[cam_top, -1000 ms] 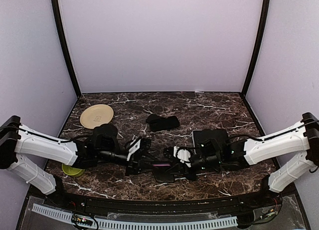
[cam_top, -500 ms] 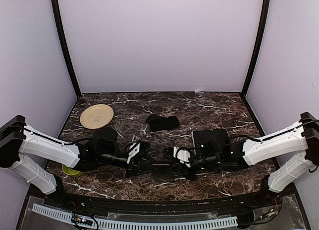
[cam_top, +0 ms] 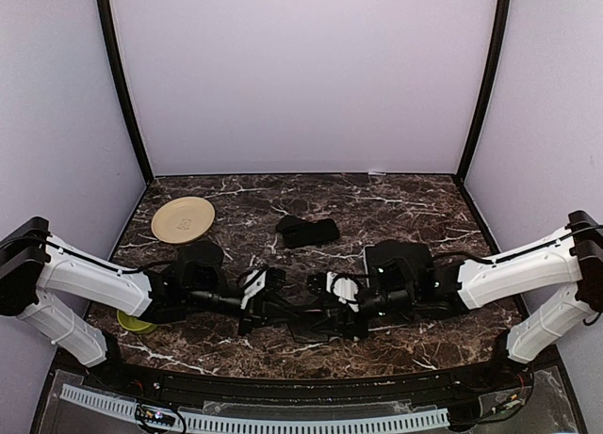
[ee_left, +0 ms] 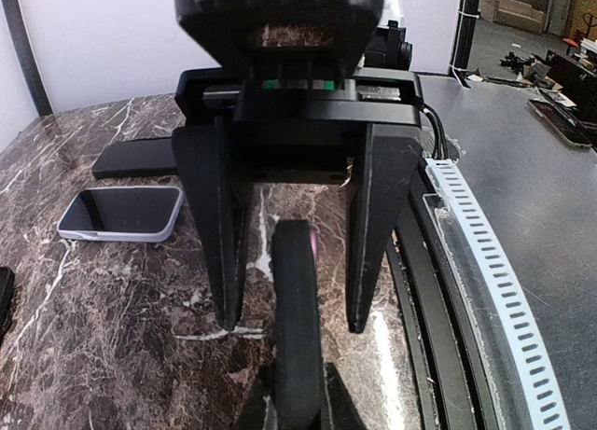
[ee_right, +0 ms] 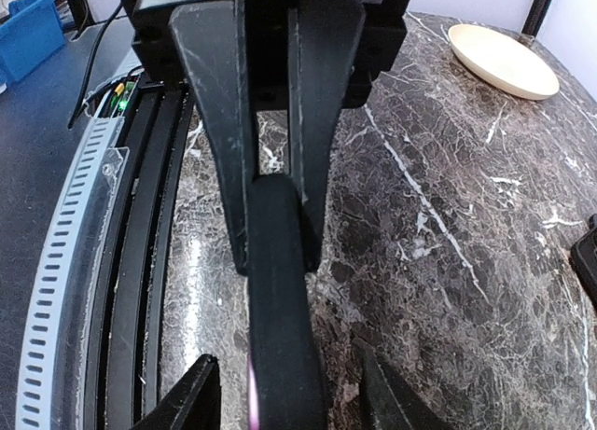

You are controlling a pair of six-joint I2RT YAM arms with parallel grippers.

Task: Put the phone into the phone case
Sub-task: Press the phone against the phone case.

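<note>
A black phone case (ee_right: pixel 280 337) with a pink edge is held on edge just above the marble table, between the two arms (cam_top: pixel 303 313). My left gripper is shut on one end of it. My right gripper is open, one finger on each side of the case's (ee_left: pixel 297 309) other end, with a gap on both sides. The phone (ee_left: pixel 121 214), silver-rimmed with a dark screen, lies flat on the table beyond the case; in the top view it is the dark slab (cam_top: pixel 398 257) partly hidden by the right arm.
A cream plate (cam_top: pixel 183 218) lies at the back left. A black object (cam_top: pixel 306 232) lies at mid-table. A green item (cam_top: pixel 137 321) shows under the left arm. Another flat black piece (ee_left: pixel 135 157) lies behind the phone. The table's front rail (ee_left: pixel 466 262) is close by.
The left gripper has dropped lower and moved right, and its fingers are now shut on the end of the case. The right gripper has opened and shifted slightly left.
</note>
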